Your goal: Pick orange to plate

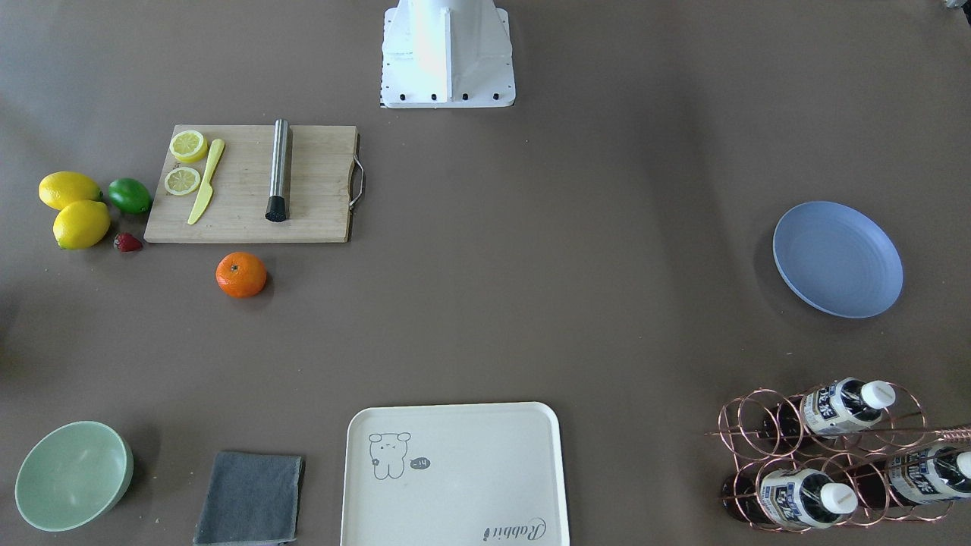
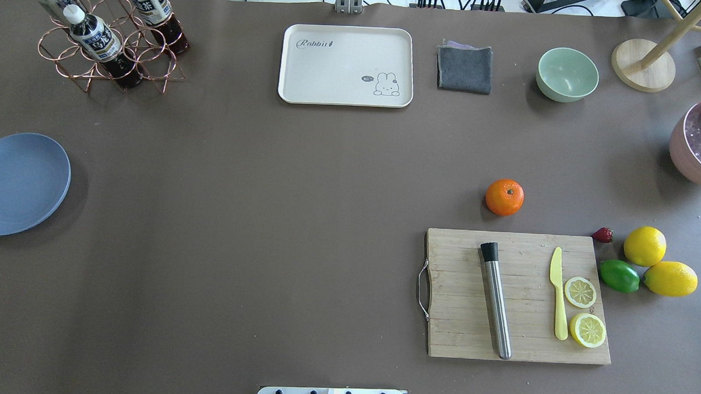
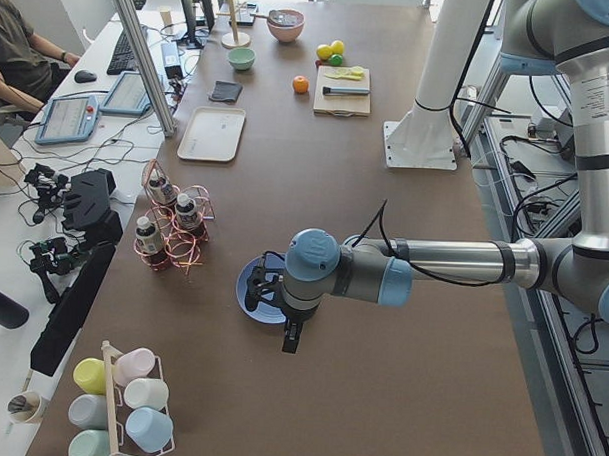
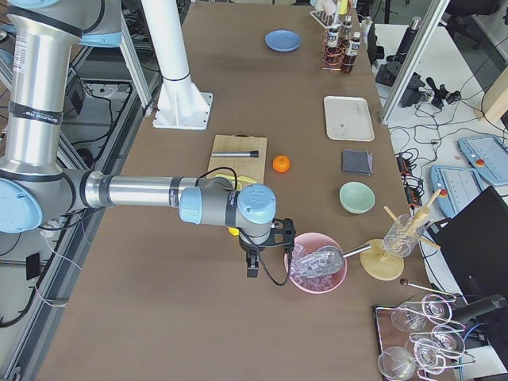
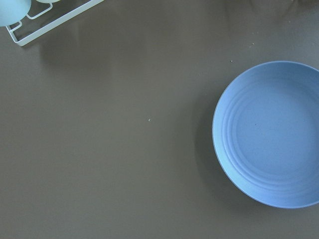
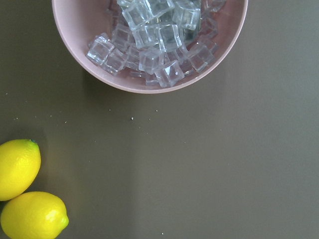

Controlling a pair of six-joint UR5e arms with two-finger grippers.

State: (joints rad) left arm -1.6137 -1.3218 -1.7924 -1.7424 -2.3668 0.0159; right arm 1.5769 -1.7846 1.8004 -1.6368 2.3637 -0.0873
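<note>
You found the orange (image 2: 504,197) resting on the table (image 2: 268,217), just beyond the far edge of the cutting board (image 2: 519,296), on the robot's right side. The plate (image 2: 18,182) sat well apart from it, at the table's left end. The left gripper (image 3: 292,340) hung over the table beside the plate. The right gripper (image 4: 252,268) hung near the pink bowl of ice (image 4: 317,268). You could not tell whether either claw was released or clenched.
</note>
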